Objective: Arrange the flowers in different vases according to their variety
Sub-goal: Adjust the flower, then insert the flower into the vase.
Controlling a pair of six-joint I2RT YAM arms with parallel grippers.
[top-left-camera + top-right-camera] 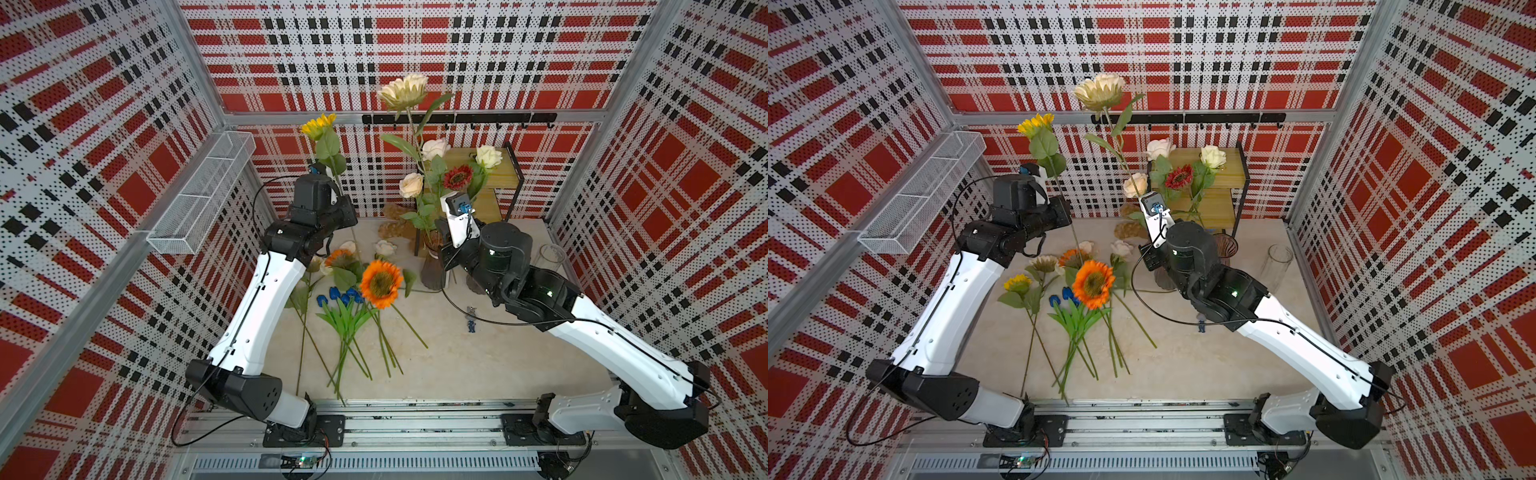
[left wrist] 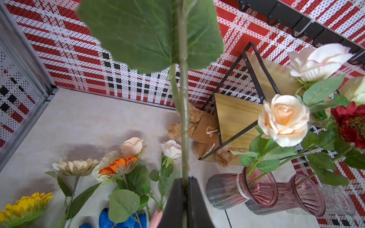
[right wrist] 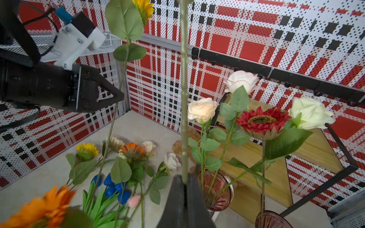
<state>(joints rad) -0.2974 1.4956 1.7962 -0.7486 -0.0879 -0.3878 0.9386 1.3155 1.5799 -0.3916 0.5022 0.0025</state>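
Close behind the vases (image 2: 256, 189), wooden shelf (image 2: 235, 116) and teddy bear (image 2: 201, 128) (partly hidden).

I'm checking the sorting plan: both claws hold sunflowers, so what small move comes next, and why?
Probably swing the right claw with its cream sunflower over the vase holding the red sunflower: same variety, and the neighbouring vase holds only roses.

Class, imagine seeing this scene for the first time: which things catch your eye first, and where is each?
Most striking: the left gripper is shut on a yellow sunflower and the right gripper on a cream sunflower, both held upright high above the table. Below them a big orange sunflower glows among the loose flowers in the middle, and cream roses stand in a ribbed vase at the back.
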